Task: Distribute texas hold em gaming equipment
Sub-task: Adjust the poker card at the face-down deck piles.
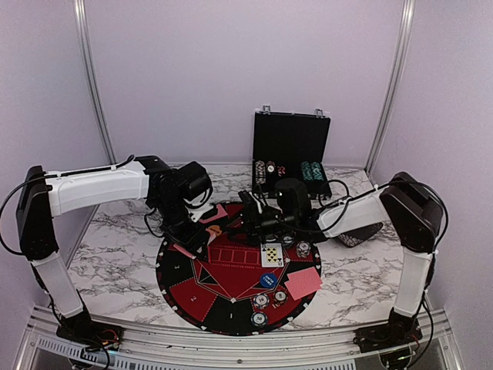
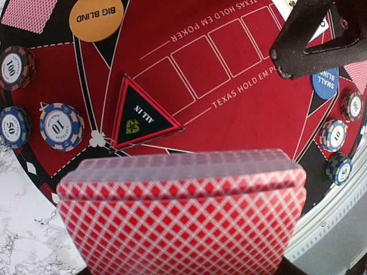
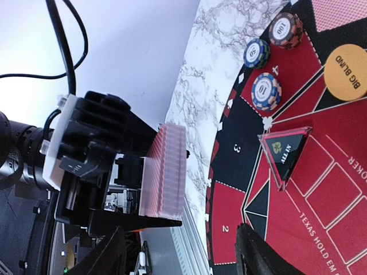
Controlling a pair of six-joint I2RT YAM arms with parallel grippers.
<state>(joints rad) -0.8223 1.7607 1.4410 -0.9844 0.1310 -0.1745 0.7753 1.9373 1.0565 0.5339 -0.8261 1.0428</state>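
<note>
My left gripper [image 1: 202, 223] is shut on a deck of red-backed playing cards [image 2: 180, 212], held above the round mat's [image 1: 231, 274] left side; the deck hides its fingers in the left wrist view. My right gripper [image 3: 183, 258] stands open just right of the deck [image 3: 166, 169], with nothing between its fingers [image 3: 258, 252]. On the mat lie the orange Big Blind disc [image 2: 96, 20], the black All In triangle [image 2: 140, 117], the blue Small Blind disc [image 2: 332, 83], striped chips marked 100 [image 2: 14, 67], 50 [image 2: 12, 126] and 10 [image 2: 60, 126], and a face-up card [image 1: 271, 254].
An open black case [image 1: 291, 154] holding more chips stands at the back of the marble table. More chips [image 1: 262, 299] and a red-backed card pile [image 1: 303, 283] lie on the mat's near right. A metal rail [image 1: 231, 347] runs along the near edge.
</note>
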